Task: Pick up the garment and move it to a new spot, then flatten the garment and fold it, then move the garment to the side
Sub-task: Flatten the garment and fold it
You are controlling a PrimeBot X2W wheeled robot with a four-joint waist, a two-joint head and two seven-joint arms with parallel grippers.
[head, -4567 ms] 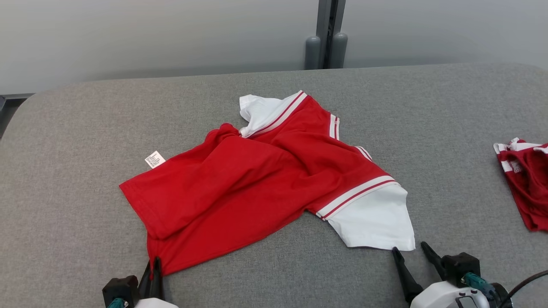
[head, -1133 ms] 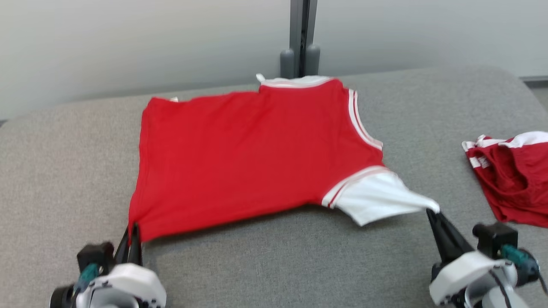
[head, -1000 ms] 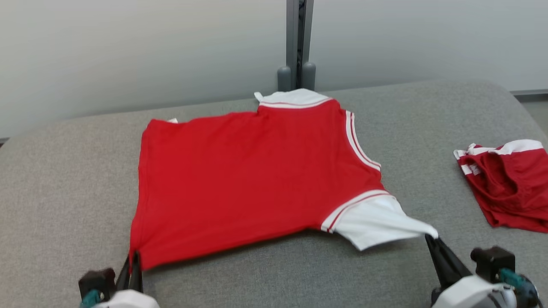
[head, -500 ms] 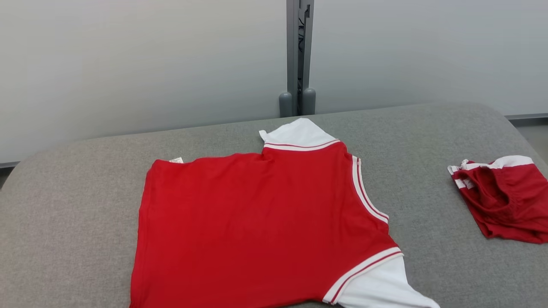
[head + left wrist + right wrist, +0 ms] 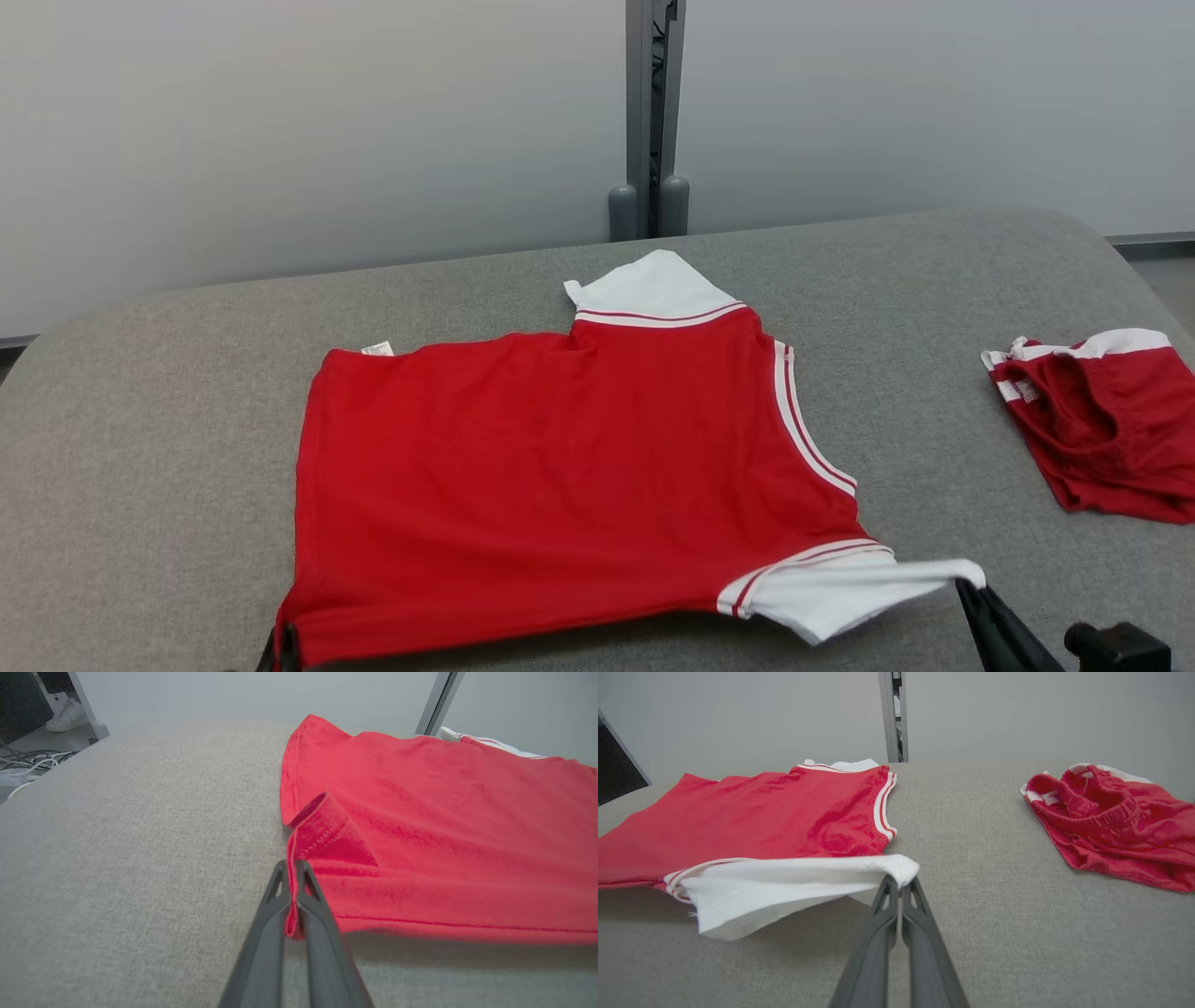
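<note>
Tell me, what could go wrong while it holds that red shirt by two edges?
1. The left fingers pinch only a thin bit of the shirt, so it might slip free under a pull.
2. The hem beside them is curled over and could get pressed into a crease.
3. The right fingers hold just the tip of the white sleeve, lifted off the table; released so, it may land wrinkled.

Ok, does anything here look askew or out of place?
The shirt lies mostly flat, but its hem corner is curled over at the left gripper, and the white sleeve is held up off the table by the right gripper.
</note>
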